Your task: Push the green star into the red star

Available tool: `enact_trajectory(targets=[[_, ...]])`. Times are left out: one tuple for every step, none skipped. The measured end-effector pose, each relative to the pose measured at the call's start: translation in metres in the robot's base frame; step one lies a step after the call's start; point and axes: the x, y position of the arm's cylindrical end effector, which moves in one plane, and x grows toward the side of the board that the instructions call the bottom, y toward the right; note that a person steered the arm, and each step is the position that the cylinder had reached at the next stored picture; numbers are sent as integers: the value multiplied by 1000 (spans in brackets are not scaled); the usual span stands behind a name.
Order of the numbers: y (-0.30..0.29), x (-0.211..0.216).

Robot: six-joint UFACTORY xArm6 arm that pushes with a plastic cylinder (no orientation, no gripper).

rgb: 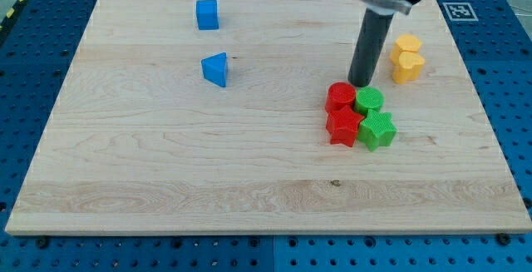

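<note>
The green star [378, 130] lies right of centre on the wooden board [166, 164], touching the right side of the red star [343, 127]. A red round block [339, 97] sits just above the red star, and a green round block [369, 101] sits just above the green star. The four blocks form a tight cluster. My tip [361, 84] stands just above this cluster, at the top edge between the red round block and the green round block, above and slightly left of the green star.
A yellow heart-shaped block [407, 58] lies to the right of the rod. A blue cube [207, 14] sits near the view's top left, and a blue wedge-shaped block [215, 69] lies below it.
</note>
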Motion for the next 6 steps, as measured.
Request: enact_trajectory(targets=[[-1,23],[50,24],[54,50],[68,55],[93,60],[96,67]])
